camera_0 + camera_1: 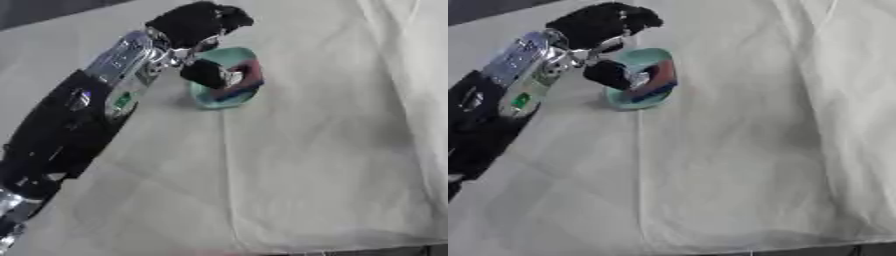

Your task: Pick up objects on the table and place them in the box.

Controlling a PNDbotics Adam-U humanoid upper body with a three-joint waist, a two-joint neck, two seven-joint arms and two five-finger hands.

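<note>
Reaching over the cloth-covered table [332,165], the left hand [199,22] is open over a teal box [229,95] holding colourful pieces.

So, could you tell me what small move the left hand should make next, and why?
Probably lift straight up a little. The left hand is over the teal container, with its thumb curled down inside against the red and blue contents, but it is open and not gripping the container, which still sits on the cloth-covered table. The box is in view.
</note>
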